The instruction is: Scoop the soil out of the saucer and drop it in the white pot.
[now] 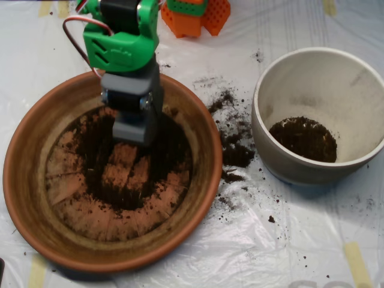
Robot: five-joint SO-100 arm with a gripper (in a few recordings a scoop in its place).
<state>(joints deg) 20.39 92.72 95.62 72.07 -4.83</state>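
Soil (129, 180) lies dark and crumbly in the middle of the saucer (27, 180), the big orange-brown dish on the left, and bare streaky patches of the dish floor show through it. More of it sits in a small heap at the bottom of the white pot (360, 78) on the right, so I think some of the job is done and some is left. Spilled crumbs (231, 141) are scattered on the plastic sheet (288, 240) between the dish and the pot. The arm with its green part (120, 45) comes down from the top, and the grey scoop (133, 129) points down into the dish, right at the top edge of the dark pile. From above I cannot tell if the scoop is wide, narrow, or has dirt inside it. It looks like the digging step, with the scoop down at the pile. Next it would need to lift up over the rim of the dish, swing right past the spilled crumbs, and let go over the pot. It should stay closed tight on the way so less falls out
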